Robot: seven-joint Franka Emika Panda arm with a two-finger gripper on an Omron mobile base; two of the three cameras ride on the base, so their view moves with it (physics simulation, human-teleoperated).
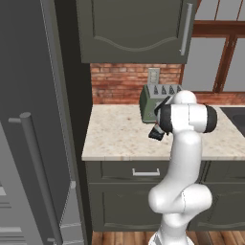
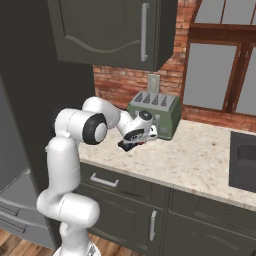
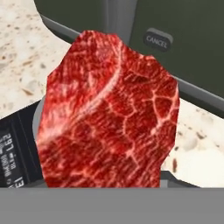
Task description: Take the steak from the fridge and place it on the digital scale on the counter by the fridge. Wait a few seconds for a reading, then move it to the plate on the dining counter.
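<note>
The steak [image 3: 109,113], red and marbled, sits very close to the hand camera and hides my fingertips. It hangs just over the black digital scale [image 3: 13,148], whose display digits show at the lower left. My gripper [image 2: 131,145] is low over the beige counter [image 2: 200,155], right in front of the green toaster [image 2: 160,112], and appears shut on the steak. From the left base, the gripper [image 1: 155,133] shows as a dark shape beside my forearm. The grey fridge [image 1: 28,143] stands at the left with its door swung open.
The toaster [image 1: 152,103] stands against the brick wall, its CANCEL button [image 3: 156,40] just behind the steak. A dark upper cabinet [image 1: 134,28] hangs overhead. A dark recessed panel [image 2: 242,160] lies in the counter at the right. Bare counter [image 1: 115,134] stretches left of the gripper.
</note>
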